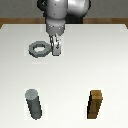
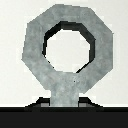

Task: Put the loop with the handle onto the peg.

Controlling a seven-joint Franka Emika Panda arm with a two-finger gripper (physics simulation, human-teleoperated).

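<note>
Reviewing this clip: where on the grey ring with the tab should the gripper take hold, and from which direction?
Probably by the short straight tab, coming straight down from above. The ring lies flat on the white table, so its faceted rim is wide, while the tab is narrow enough to fit between the fingers. The gripper is already down at the tab side, on the exterior view's right of the ring.

- The white surface (image 1: 100, 60) fills the exterior view.
- The loop with the handle (image 1: 39, 48) sits toward the far side, left of centre; whether it rests flat there is unclear.
- Near edge: the peg (image 1: 33, 104) stands upright at the exterior view's left.
- A brown wooden block (image 1: 96, 105) stands well apart to its right.
</note>
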